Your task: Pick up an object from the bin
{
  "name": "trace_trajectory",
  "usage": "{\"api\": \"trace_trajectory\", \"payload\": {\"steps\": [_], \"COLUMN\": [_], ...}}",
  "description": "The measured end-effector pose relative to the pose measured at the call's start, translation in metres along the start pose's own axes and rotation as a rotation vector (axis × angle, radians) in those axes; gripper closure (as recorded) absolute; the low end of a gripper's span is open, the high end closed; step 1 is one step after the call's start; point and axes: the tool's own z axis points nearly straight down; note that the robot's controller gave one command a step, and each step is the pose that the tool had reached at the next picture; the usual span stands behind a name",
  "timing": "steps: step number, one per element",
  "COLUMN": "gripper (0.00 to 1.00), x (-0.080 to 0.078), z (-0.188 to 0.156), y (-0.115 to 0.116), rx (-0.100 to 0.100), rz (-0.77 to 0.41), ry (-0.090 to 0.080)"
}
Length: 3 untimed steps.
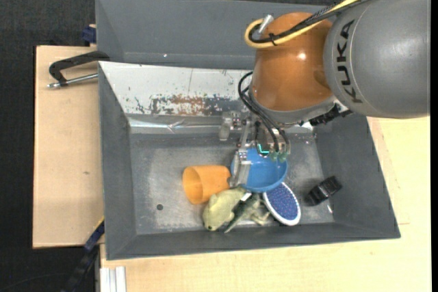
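Note:
My gripper [243, 166] hangs low over the middle of the bin floor, at the left rim of a round blue bowl-like thing [265, 176]. An orange cup [204, 182] lies on its side just left of the gripper, its mouth facing left. In front of both lies a yellow-green soft toy [223, 209]. A white-rimmed oval brush with a blue bristle face [282, 205] rests against the blue bowl's front right. Whether the gripper has hold of the blue bowl I cannot make out.
A small black block [321, 191] lies apart near the bin's right wall. The arm with its orange cover hangs over the bin's back right part. The bin walls slope inward round the floor.

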Motion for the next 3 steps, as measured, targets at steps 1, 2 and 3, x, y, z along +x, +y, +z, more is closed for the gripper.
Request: {"api": "trace_trajectory", "payload": {"steps": [1, 2, 3], "gripper": [0.0, 0.0, 1.0], "x": [0.026, -0.009, -0.01], "z": [0.117, 0.112, 0.11], "y": [-0.038, 0.027, 0.025], "rx": [0.0, -0.005, -0.006], "rz": [-0.001, 0.24, 0.243], "ry": [0.0, -0.015, -0.017]}}
